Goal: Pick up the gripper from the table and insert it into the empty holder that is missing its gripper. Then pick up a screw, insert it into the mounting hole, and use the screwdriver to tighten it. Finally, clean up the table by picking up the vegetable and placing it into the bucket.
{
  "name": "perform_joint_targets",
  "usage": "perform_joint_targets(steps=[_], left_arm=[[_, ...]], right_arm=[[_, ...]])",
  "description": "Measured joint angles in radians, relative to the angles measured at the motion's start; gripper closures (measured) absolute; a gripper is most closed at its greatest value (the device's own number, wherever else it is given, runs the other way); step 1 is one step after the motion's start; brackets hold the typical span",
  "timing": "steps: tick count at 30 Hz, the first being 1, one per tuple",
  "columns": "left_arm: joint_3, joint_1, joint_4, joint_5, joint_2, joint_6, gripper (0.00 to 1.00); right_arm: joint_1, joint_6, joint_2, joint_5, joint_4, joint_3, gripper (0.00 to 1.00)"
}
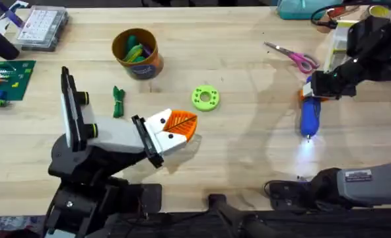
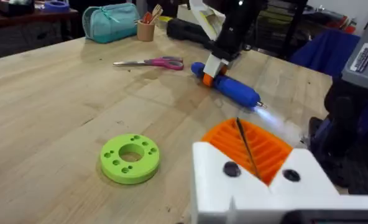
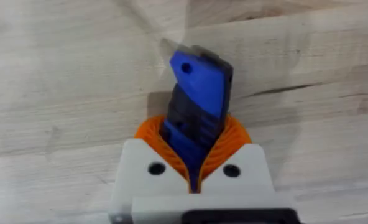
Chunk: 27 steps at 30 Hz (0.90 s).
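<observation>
The blue screwdriver (image 3: 196, 109) is pinched at its rear end between the right gripper's (image 3: 195, 163) orange ribbed pads, so that pincer is clamped tight on it. In the overhead view the screwdriver (image 1: 310, 116) is laid on the table (image 1: 248, 152) at the right, its lit tip pointed toward the near edge. The left gripper (image 1: 180, 123) is seen near the middle with its orange pads pressed together on nothing. Just beyond it a lime-green ring (image 1: 205, 98) and the dark green vegetable (image 1: 119, 102) are found, then the orange bucket (image 1: 138, 54) farther back. No writing can be read.
</observation>
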Motion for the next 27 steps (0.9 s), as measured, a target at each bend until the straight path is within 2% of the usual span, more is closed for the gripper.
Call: perform_joint_targets(steps=[7,13,20,27], left_arm=[[0.0,0.0,0.0,0.0,0.0,0.0,0.983],[0.0,0.0,0.0,0.0,0.0,0.0,0.983],[0.0,0.0,0.0,0.0,0.0,0.0,0.983],[0.0,0.0,0.0,0.0,0.0,0.0,0.983]], right_arm=[[0.001,0.0,-0.021,-0.021,-0.076,0.018,0.974],[0.001,0.0,-0.155,-0.064,-0.112,0.074,0.974],[0.001,0.0,-0.287,-0.213,-0.116,0.192,0.974],[0.023,0.0,-0.332,-0.372,-0.121,0.307,0.974]])
